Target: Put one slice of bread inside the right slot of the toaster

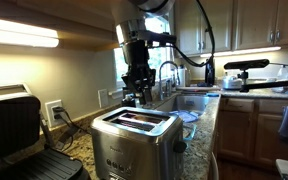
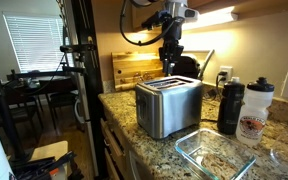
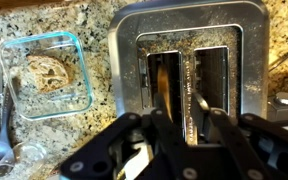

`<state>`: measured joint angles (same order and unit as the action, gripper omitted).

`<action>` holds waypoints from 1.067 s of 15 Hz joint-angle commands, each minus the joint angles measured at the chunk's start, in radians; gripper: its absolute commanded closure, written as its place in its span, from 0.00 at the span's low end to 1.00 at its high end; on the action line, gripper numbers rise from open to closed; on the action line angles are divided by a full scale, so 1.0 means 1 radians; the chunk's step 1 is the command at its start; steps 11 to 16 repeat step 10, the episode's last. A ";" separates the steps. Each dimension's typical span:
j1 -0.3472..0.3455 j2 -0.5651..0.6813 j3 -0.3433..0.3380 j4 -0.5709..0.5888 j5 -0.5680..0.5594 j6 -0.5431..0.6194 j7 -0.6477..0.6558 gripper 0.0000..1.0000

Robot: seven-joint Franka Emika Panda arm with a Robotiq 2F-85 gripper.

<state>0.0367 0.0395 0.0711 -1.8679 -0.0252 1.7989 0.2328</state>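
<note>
A steel two-slot toaster (image 1: 134, 135) (image 2: 169, 108) (image 3: 184, 60) stands on the granite counter. In the wrist view a brown slice of bread (image 3: 164, 78) stands edge-on in the toaster's left-hand slot, while the other slot (image 3: 212, 75) looks dark and empty. My gripper (image 3: 181, 104) hangs just above the toaster, its fingers apart over the divider between the slots and gripping nothing. It shows in both exterior views (image 1: 136, 88) (image 2: 170, 62). A second bread slice (image 3: 44, 72) lies in a glass container (image 3: 79, 60) beside the toaster.
The glass container also shows in an exterior view (image 2: 189, 150). A black bottle (image 2: 231, 105) and a white bottle (image 2: 255, 110) stand beside the toaster. A wooden cutting board (image 2: 134, 70) leans behind it. A panini grill (image 1: 14, 125) and a sink (image 1: 189, 100) flank it.
</note>
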 commanded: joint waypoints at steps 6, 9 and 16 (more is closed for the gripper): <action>0.012 -0.024 -0.006 -0.006 -0.028 -0.001 0.026 0.05; 0.013 -0.027 -0.006 -0.003 -0.036 0.002 0.032 0.00; 0.010 -0.002 -0.008 0.010 -0.017 -0.001 0.006 0.04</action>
